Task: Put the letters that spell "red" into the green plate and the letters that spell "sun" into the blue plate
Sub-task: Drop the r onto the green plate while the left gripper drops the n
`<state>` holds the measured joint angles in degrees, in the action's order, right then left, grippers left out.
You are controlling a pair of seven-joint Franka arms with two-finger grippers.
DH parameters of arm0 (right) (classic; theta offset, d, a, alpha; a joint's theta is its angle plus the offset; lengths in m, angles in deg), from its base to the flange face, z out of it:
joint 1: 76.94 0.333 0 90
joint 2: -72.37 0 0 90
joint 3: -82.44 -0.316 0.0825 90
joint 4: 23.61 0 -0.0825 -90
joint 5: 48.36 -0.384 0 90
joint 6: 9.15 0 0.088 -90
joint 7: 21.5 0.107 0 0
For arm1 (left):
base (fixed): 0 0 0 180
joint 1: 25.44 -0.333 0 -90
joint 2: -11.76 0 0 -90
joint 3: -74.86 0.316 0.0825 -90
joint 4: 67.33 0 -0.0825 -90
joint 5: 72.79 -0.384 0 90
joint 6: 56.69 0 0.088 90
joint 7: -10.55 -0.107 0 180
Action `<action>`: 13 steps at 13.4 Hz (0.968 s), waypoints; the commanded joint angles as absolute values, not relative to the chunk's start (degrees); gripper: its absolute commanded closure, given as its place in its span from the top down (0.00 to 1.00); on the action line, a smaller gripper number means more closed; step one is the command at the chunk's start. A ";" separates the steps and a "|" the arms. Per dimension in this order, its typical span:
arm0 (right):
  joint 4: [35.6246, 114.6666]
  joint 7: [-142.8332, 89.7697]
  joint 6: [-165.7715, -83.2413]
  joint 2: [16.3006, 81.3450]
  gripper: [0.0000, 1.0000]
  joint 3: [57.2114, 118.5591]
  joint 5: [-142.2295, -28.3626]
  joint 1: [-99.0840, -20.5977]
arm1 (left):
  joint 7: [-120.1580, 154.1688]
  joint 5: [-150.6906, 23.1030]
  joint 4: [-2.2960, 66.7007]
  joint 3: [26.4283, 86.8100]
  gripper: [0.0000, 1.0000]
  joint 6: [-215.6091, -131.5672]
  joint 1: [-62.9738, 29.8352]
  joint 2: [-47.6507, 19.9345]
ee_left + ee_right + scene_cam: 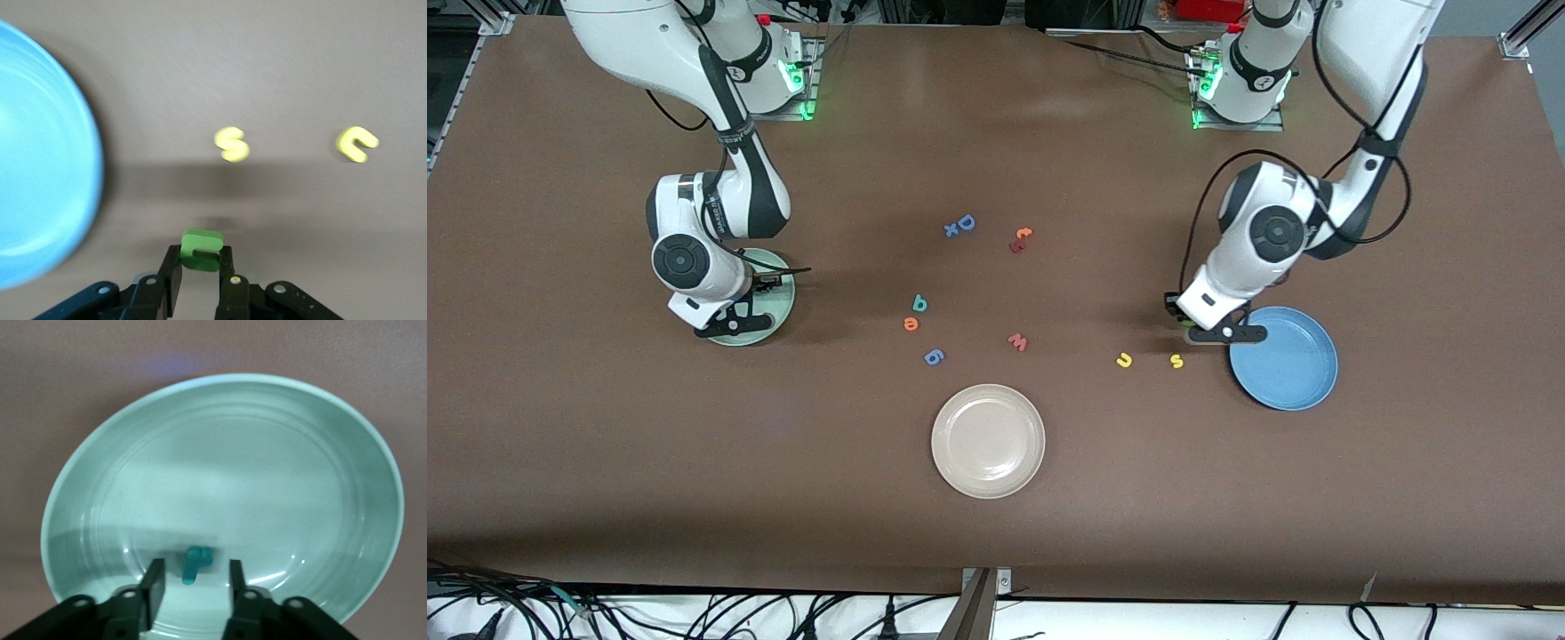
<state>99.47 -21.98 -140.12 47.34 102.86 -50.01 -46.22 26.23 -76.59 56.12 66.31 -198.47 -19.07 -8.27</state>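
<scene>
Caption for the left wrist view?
Left end effector shut on the green n beside the blue plate; yellow s and u on table.

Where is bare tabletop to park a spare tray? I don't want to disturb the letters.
Bare brown table runs along the front camera's edge, at either side of the round beige-white plastic plate, and between the two bases. The middle is crowded: the tiny teal foam "d", orange "e", blue "g" and pinkish-red "w".

Brown table (605, 427): green plate (781, 307), blue plate (1294, 364), beige plate (988, 440), scattered foam letters (919, 304).
</scene>
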 commanded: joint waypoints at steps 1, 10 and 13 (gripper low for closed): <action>97.60 -22.64 -136.79 49.34 1.00 102.56 -50.65 -46.53 | 17.96 -77.97 56.77 68.70 0.13 -197.58 -19.55 -5.91; 86.95 4.47 -133.23 47.69 0.99 90.71 -54.25 -43.47 | -2.54 -77.88 55.98 72.57 0.19 -202.94 -24.92 -8.62; 85.38 14.07 -139.21 44.35 0.99 90.43 -54.43 -39.95 | -2.54 -77.80 55.89 72.57 0.95 -203.55 -24.92 -9.33</action>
